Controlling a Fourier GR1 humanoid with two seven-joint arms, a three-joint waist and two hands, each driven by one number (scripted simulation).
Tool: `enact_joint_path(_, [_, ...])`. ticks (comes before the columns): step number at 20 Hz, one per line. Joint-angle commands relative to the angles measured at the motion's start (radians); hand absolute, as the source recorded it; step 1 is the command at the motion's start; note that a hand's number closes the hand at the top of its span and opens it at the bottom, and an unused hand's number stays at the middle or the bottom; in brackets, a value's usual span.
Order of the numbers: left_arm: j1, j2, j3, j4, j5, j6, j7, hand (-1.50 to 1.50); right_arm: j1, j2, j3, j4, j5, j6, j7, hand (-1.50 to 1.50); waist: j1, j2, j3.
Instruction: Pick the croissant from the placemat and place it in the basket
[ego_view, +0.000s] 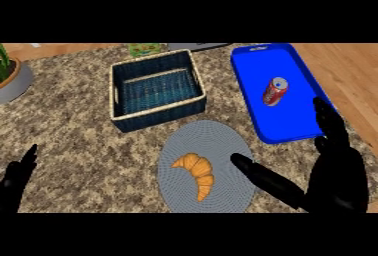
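At the lower right of the frame, the robot's right hand (338, 175) is nearest, a large black shape with its fingers straight and spread wide. Its thumb stretches left over the edge of the placemat, and the other fingers point up toward the blue tray. The hand holds nothing, and the thumb tip stops just right of the croissant without touching it.

At the lower left edge, the left hand (16, 181) rests with fingers straight, close together and pointing up, holding nothing.

Between the hands, at lower centre, lies a round grey placemat (221, 145) on the speckled stone counter (74, 135). The croissant (197, 173), golden orange and curved, sits on the left half of the placemat.

Farther back, just above the placemat and left of centre, stands a square dark blue woven basket (156, 89) with a pale rim.

At the upper right, a bright blue tray (255, 90) lies lengthwise, with a red can (275, 91) standing upright in the middle.

At the far upper left edge, a grey plant pot (15, 80) with green leaves shows partly. A small green item (145, 48) sits behind the basket; I cannot tell what it is.
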Motion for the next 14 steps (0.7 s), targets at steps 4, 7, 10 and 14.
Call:
enact_joint_path(4, [0.022,-0.004,0.008,-0.012,-0.006,0.036,0.012,0.0,0.445,-0.104,0.077,0.082,0.265,-0.105,-0.047,-1.5,-0.009,0.02,-0.012])
enact_joint_path(7, [0.023,-0.008,-0.006,-0.023,-0.021,0.045,0.016,0.0,0.608,-0.119,0.149,0.084,0.4,-0.171,-0.099,-1.5,0.023,0.023,-0.012])
enact_joint_path(10, [0.007,-0.016,-0.021,-0.049,-0.029,0.047,0.033,0.0,0.772,-0.096,0.193,0.098,0.54,-0.284,-0.139,-1.5,0.058,0.03,-0.011])
enact_joint_path(14, [-0.007,-0.012,-0.041,-0.089,-0.035,0.034,0.072,0.0,0.996,-0.025,0.226,0.096,0.671,-0.489,-0.18,-1.5,0.106,0.037,-0.009])
